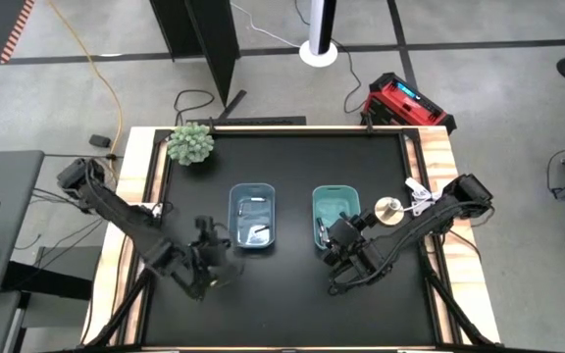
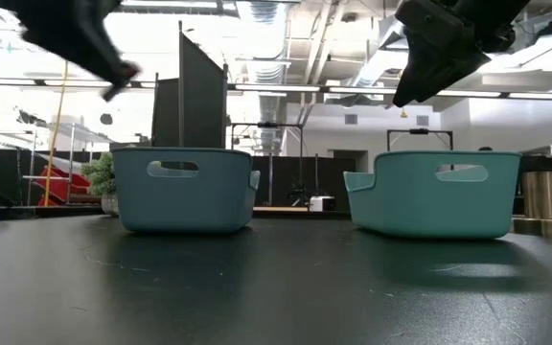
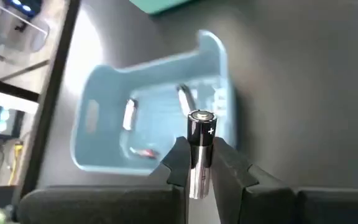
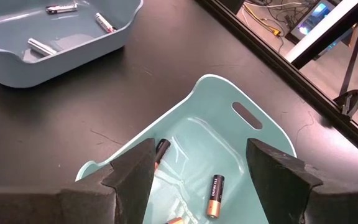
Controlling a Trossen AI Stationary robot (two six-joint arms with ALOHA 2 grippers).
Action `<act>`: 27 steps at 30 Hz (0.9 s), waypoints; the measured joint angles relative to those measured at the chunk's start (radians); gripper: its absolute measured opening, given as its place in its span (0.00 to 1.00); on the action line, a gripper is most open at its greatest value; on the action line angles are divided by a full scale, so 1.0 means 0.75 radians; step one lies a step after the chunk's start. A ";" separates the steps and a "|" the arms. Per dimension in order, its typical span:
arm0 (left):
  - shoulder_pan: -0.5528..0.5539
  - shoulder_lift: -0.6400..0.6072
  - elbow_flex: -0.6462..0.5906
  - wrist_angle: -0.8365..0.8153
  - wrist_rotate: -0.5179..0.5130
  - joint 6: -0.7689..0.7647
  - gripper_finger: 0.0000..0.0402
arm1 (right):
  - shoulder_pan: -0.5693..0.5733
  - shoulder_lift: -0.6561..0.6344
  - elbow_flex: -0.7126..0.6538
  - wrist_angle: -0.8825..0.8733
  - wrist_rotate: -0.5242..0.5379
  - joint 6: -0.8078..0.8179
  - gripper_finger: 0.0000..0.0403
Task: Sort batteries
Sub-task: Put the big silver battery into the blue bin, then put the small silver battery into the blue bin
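While the left gripper [image 3: 199, 163] pinches a silver-and-black battery [image 3: 200, 149] at the blue bin's [image 1: 253, 218] eight o'clock, the right gripper [image 4: 199, 163] gapes wide over the teal bin [image 4: 260, 134].

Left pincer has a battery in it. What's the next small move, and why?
Probably carry it forward over the blue bin and open. The left pincer grips a silver battery short of that bin, which already holds silver batteries. The dark ones lie in the teal bin under the open right pincer.
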 joint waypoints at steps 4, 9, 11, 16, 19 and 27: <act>0.178 -0.004 0.000 0.181 0.002 0.253 0.08 | 0.000 0.000 0.000 0.005 0.000 0.001 0.67; 0.409 0.007 -0.002 0.286 0.121 0.440 0.12 | 0.000 0.000 0.000 0.005 0.000 0.000 0.67; 0.489 0.005 -0.013 0.321 0.156 0.482 0.15 | 0.000 0.000 0.000 0.005 0.000 0.000 0.67; 0.624 0.006 -0.026 0.336 0.266 0.486 0.22 | 0.001 0.000 0.000 0.005 0.000 0.000 0.67; 0.646 0.005 -0.035 0.337 0.278 0.487 0.26 | 0.001 0.000 0.000 0.005 0.000 -0.002 0.67; 0.603 0.002 -0.033 0.300 0.336 0.422 0.47 | 0.001 0.000 0.000 0.034 0.000 -0.034 0.67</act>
